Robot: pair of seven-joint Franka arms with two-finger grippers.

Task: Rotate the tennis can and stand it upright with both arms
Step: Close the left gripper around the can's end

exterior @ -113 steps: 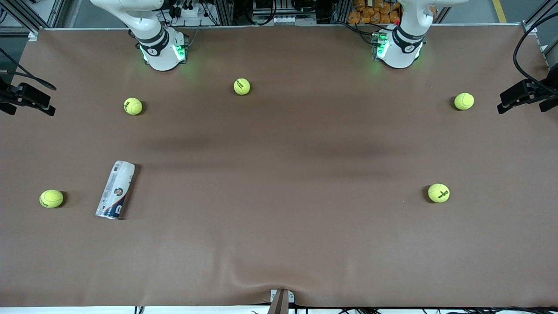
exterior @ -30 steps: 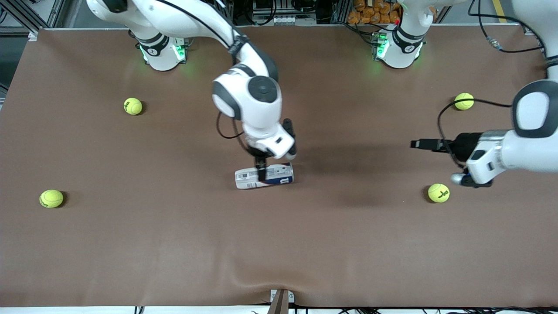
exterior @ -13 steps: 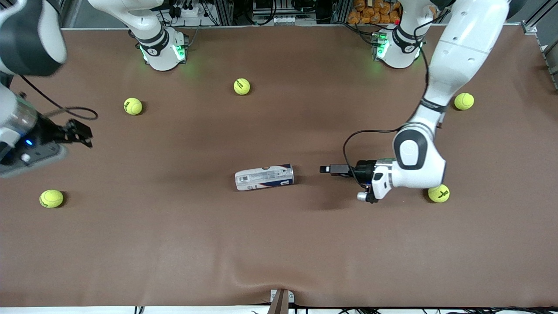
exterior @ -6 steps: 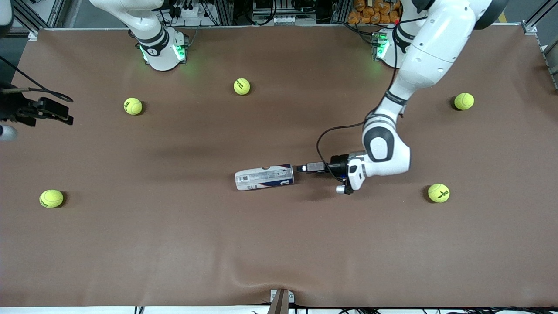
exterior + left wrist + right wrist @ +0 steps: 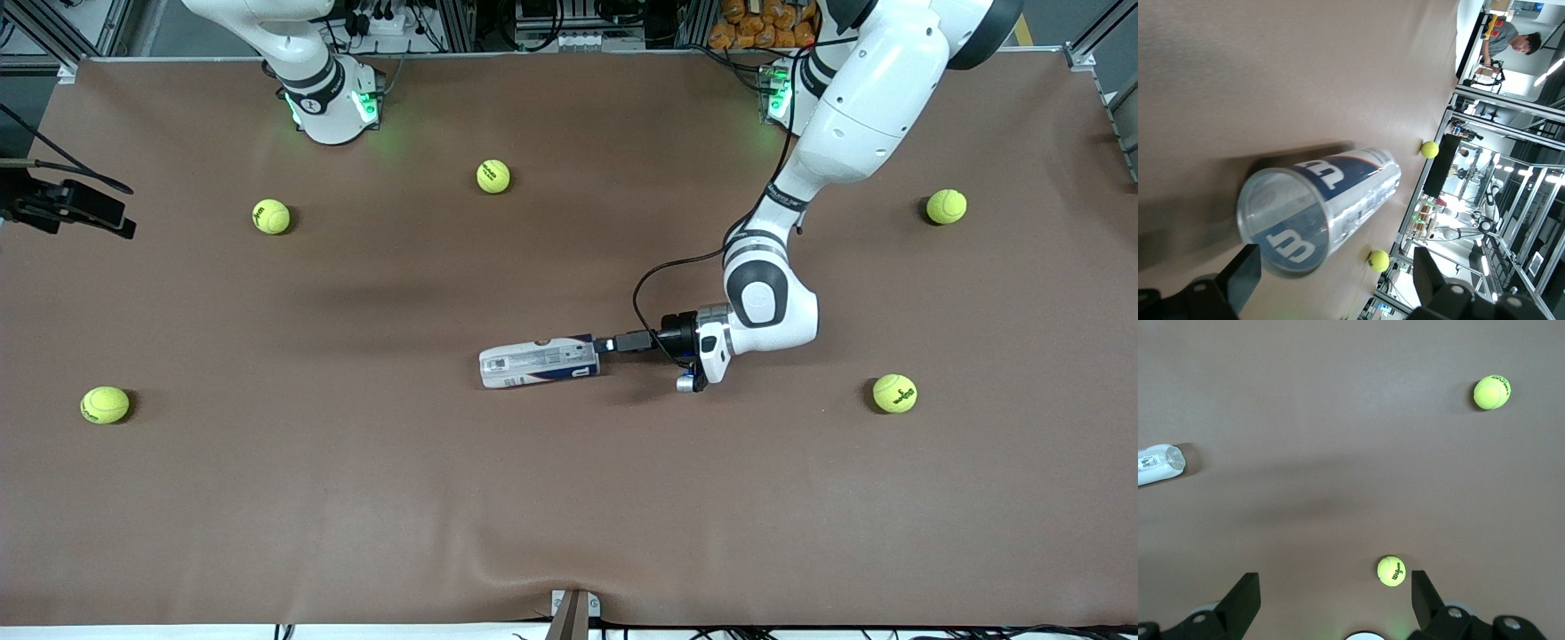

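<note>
low, the open left hand [image 5: 606, 344] meets the lying tennis can [image 5: 537, 361].

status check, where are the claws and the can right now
Left claw open, low at the tennis can's open end, not gripping. Right claw open, up over the table's right-arm end, waiting. Can lying on its side mid-table. Nothing between left claw and can.

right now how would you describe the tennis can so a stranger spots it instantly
Look at the middle of the brown table, where the left arm's pincer reaches in low with its fingers spread. Just at its tip lies the tennis can, a clear tube with a white and dark-blue label, on its side. Everything else on the table is a round yellow-green ball.
</note>
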